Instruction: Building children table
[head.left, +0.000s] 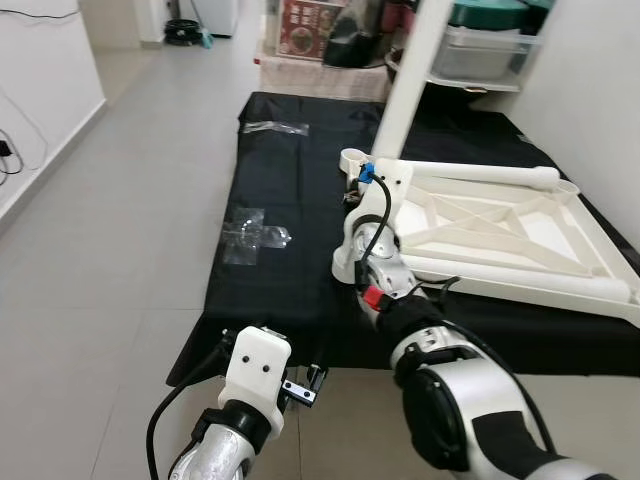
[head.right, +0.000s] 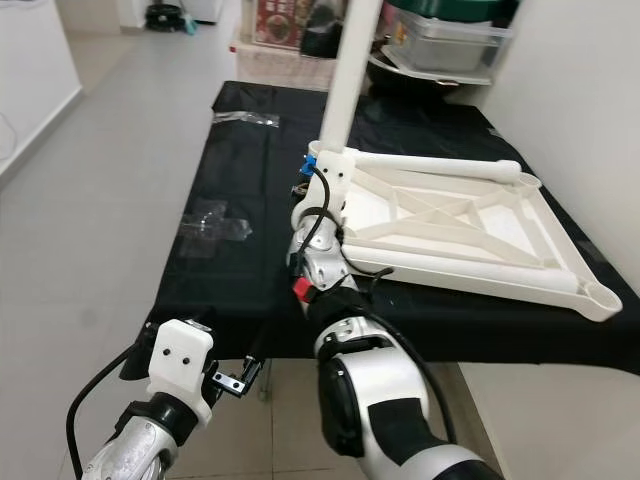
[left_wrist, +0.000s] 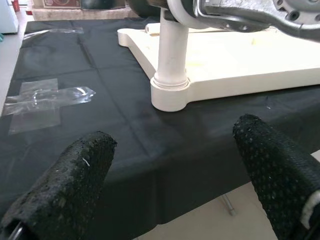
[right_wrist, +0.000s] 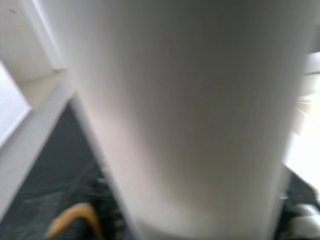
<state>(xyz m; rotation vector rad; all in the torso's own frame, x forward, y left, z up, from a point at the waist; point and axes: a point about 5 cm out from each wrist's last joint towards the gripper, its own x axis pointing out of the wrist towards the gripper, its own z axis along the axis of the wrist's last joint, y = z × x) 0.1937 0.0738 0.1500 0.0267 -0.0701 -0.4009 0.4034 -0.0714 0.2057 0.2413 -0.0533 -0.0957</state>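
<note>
Grey tile floor (head.left: 120, 260), white walls. Black cloth (head.left: 280, 270) mid frame. White table top (head.left: 500, 235) upside down at right. Right end effector (head.left: 362, 190) at white leg (head.left: 410, 80), grip unclear. Left end effector (left_wrist: 175, 165) released, low. Clear bin (head.left: 480, 50) top right, holding green item.

The floor (head.left: 130, 240) was laid in large pale grey tiles, running off as a corridor toward the upper left of the frame. A white wall (head.left: 40, 90) stood along the left edge, with a dark cable (head.left: 12, 150) hanging against it low down. A black cloth (head.left: 280, 250) was spread over a table in the middle of the frame, and two pieces of clear plastic wrap (head.left: 250, 232) lay on it. At the top, storage boxes (head.left: 480, 50) and a red printed carton (head.left: 305, 28) were stacked. Another white wall (head.left: 590, 90) rose at the upper right. The light was even and soft.
</note>
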